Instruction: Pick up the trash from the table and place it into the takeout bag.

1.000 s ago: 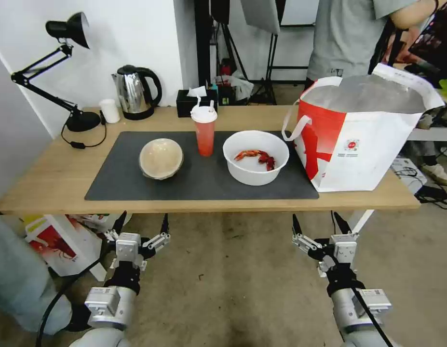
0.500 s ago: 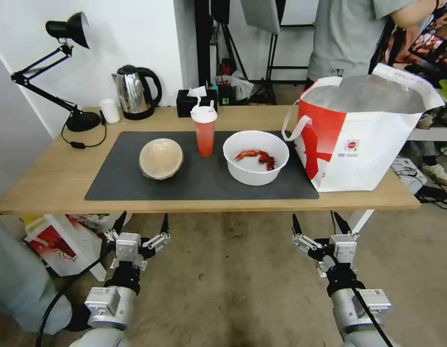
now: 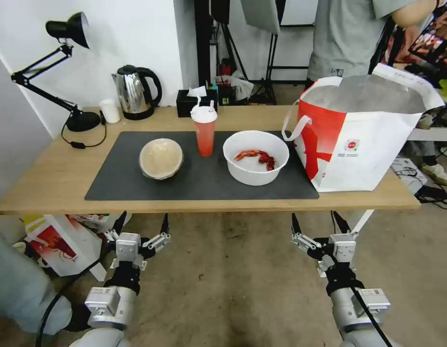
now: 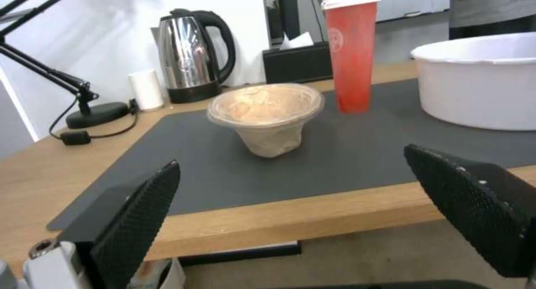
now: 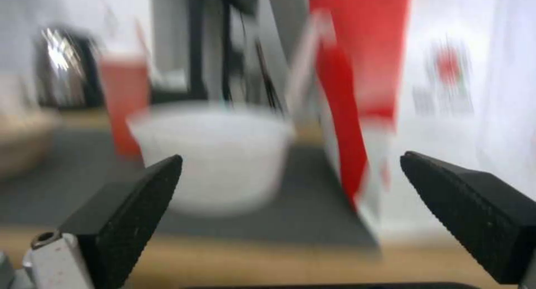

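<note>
Both tools hang low in front of the surface (image 3: 54, 178), open and holding nothing. The white bowl (image 3: 255, 156) sits just left of the takeout bag (image 3: 363, 130), straight ahead of the right tool (image 3: 320, 225). The left tool (image 3: 142, 223) faces the tan bowl (image 3: 161, 158)

A light-wood table (image 3: 49, 180) spans mid-frame, carrying a dark grey mat (image 3: 204, 180) (centre), takeout bag (image 3: 372, 149) at right, and desk lamp (image 3: 81, 120), kettle (image 3: 135, 92), tissue box (image 3: 190, 103) along the upper edge.
</note>
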`<state>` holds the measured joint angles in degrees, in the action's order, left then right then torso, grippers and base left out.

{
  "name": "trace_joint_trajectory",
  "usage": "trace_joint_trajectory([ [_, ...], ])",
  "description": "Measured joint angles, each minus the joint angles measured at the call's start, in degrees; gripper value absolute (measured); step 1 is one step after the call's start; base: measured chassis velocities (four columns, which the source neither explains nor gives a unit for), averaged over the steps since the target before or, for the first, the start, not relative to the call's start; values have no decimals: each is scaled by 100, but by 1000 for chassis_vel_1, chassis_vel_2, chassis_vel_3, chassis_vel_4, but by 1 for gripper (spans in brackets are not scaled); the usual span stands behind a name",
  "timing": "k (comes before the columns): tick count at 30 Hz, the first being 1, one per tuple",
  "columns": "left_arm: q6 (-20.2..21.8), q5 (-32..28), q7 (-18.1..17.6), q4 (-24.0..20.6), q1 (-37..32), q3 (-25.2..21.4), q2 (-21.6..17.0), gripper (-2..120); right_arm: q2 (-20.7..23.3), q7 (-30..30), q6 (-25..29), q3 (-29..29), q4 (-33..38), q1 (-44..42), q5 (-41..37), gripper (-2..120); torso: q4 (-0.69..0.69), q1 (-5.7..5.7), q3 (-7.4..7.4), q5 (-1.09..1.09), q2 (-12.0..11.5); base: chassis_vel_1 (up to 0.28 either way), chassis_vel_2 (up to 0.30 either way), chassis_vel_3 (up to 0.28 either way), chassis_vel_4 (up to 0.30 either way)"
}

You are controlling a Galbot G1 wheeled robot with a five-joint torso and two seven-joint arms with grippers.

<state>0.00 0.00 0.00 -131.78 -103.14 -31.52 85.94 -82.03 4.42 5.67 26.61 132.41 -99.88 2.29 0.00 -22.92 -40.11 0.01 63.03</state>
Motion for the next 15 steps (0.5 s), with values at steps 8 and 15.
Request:
trace_joint_trajectory([
  [8, 0, 0, 1, 0, 0, 1, -1, 100, 915, 933, 1298, -1123, 232, 748, 523, 100, 2, 0, 0, 4, -1, 0, 0, 0, 0],
  [15, -1, 0, 0, 0, 0, 0, 0, 100, 1375, 617, 1056, -1097, 1052, 584, 131, 100, -1, -1, 0, -2, 0, 0, 0, 0, 0],
])
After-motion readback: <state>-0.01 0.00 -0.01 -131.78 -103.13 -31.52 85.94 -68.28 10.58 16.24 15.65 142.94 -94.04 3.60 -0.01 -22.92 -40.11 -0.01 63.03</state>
